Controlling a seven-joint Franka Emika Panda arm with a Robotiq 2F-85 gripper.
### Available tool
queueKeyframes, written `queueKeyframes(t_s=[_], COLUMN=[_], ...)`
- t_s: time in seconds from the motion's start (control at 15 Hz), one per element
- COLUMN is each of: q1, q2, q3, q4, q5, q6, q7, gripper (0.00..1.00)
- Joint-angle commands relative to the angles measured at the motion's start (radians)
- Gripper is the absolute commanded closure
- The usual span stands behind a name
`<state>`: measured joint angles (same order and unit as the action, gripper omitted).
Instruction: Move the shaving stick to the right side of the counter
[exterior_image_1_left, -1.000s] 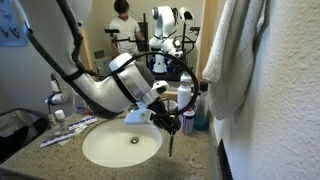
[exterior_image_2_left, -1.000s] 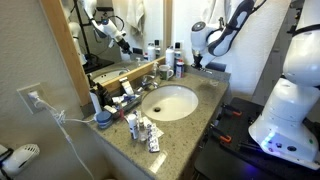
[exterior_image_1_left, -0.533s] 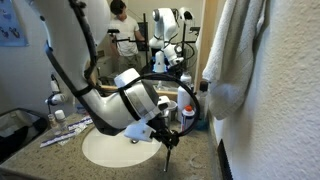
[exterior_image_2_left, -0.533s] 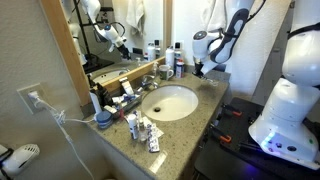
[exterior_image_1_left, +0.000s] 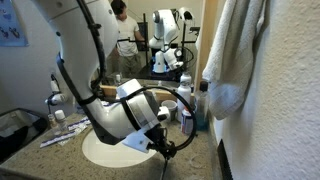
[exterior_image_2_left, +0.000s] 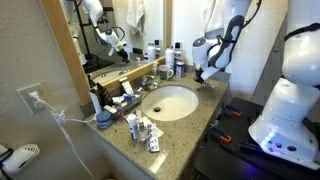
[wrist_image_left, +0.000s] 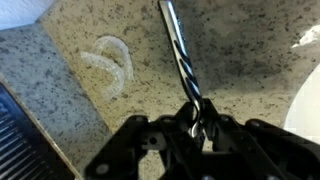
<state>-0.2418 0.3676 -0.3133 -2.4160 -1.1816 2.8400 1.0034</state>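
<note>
The gripper (wrist_image_left: 200, 118) is clamped shut on the shaving stick (wrist_image_left: 180, 55). In the wrist view its dark fingers (wrist_image_left: 190, 122) pinch one end of the stick. The rest of the slim dark shaft runs away from them across the speckled counter (wrist_image_left: 250, 60). The pictures do not show whether the far end touches the stone. A clear curved plastic piece (wrist_image_left: 110, 65) lies on the counter to one side of the stick, apart from it.

In an exterior view the arm bends low beside the white sink (exterior_image_1_left: 100, 155). The gripper (exterior_image_1_left: 165, 148) hangs just past the sink's rim, and the stick (exterior_image_1_left: 166, 165) points down from it toward the counter. A pale towel (exterior_image_1_left: 228, 55) hangs on the wall beyond that side of the sink.

In an exterior view the gripper (exterior_image_2_left: 200, 76) sits at the far end of the sink (exterior_image_2_left: 175, 105), over the counter's corner. It is near a group of bottles (exterior_image_2_left: 176, 60) standing behind the sink by the mirror. The stick is too small to make out there. Small packets (exterior_image_2_left: 143, 130) lie at the sink's opposite end.
</note>
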Motion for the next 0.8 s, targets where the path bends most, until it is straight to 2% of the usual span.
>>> queueKeyframes(t_s=[0.0,0.47,0.73], q1=[-0.001,0.006,0.007], q2=[0.023,0.046,0.047], q3=[-0.018,-0.049,-0.063], q4=[0.01,0.018,0.033], q5=[-0.013,-0.017,-0.004], q6=[0.015,-0.009,-0.031], q7=[0.074,0.148,0.135], gripper=[0.96,0.96,0.96])
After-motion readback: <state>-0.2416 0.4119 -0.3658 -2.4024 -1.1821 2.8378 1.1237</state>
